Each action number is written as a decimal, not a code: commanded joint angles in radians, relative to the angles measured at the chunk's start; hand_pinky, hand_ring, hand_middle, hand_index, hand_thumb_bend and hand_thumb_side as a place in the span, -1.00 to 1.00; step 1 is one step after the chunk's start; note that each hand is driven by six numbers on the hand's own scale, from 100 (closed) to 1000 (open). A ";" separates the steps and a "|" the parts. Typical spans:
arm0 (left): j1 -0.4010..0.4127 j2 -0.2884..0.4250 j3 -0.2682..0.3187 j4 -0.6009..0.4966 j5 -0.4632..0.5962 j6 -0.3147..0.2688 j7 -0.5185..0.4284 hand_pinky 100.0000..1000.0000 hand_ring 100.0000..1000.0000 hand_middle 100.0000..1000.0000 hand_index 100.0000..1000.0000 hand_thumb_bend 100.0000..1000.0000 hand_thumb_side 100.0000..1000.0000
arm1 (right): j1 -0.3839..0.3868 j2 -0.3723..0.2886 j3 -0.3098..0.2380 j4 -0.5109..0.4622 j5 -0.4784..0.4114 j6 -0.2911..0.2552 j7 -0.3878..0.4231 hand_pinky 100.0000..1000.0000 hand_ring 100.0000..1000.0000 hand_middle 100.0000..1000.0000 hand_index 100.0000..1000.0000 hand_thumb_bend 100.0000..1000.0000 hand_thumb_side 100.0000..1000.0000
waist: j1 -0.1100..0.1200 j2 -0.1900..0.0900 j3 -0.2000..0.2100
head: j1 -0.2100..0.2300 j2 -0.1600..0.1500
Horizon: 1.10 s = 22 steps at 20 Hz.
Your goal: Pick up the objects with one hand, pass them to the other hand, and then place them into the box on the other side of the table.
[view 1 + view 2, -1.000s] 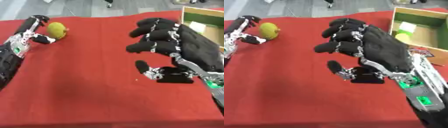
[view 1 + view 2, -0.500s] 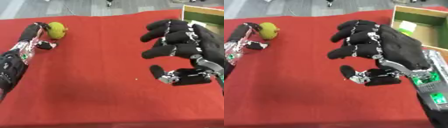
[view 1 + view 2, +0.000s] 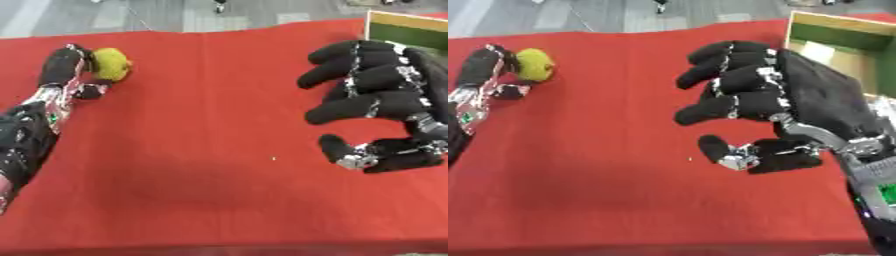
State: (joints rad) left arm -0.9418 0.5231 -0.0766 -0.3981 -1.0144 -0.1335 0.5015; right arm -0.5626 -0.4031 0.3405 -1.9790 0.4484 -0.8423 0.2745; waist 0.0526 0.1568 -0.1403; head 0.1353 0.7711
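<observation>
red table, grey floor

a red cloth [image 3: 210, 150] covers the whole table, lying flat with a faint crease up the middle. beyond its far edge runs a grey floor [image 3: 605, 15] with pale streaks, evenly lit.

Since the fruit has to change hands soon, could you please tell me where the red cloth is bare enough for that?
The widest bare stretch of the red cloth lies in the middle, between the left robot hand at the yellow-green fruit and the open right robot hand. The near edge is bare too. The far edge is crowded by the box at far right.
</observation>
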 commanded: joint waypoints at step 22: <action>-0.045 -0.010 0.288 -0.051 -0.140 -0.003 0.042 0.61 0.45 0.48 0.73 -0.80 0.66 | -0.019 -0.014 -0.022 -0.021 -0.010 0.004 0.022 0.63 0.50 -0.17 0.55 -1.00 -1.00 | -0.008 0.046 -0.010 | 0.004 -0.059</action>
State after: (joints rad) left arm -0.9610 0.4939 0.1901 -0.4362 -1.1732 -0.1425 0.5495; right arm -0.5642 -0.4103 0.3326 -1.9790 0.4362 -0.8387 0.2924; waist 0.0523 0.2113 -0.1536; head 0.1358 0.7324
